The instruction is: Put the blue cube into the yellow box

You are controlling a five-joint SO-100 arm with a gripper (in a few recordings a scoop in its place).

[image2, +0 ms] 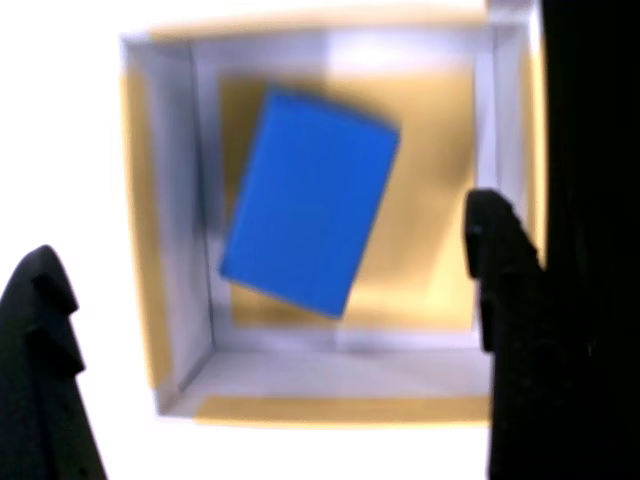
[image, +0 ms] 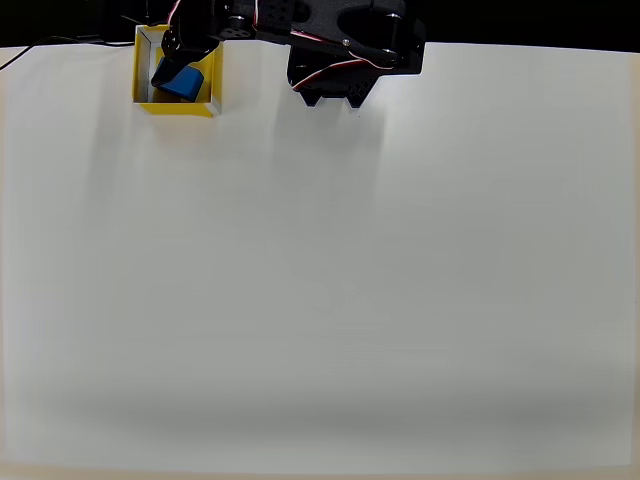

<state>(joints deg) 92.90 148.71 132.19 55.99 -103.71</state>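
Observation:
The yellow box (image: pixel 176 108) stands at the table's far left corner in the overhead view. Inside it the blue cube (image: pixel 186 84) lies askew, and my black gripper (image: pixel 172 62) hangs just above it. In the wrist view I look straight down into the yellow box (image2: pixel 330 408), with its whitish walls and yellow floor. There the blue cube (image2: pixel 310 205) rests turned at an angle, nearer the left wall. My gripper (image2: pixel 265 245) is open: the left finger (image2: pixel 45 330) is outside the box's left wall, the right finger (image2: pixel 505 270) is over the right side, and neither touches the cube.
The arm's black base (image: pixel 345 50) with red and white wires sits at the table's back edge, right of the box. The white table (image: pixel 330 300) stretches bare toward the front and right.

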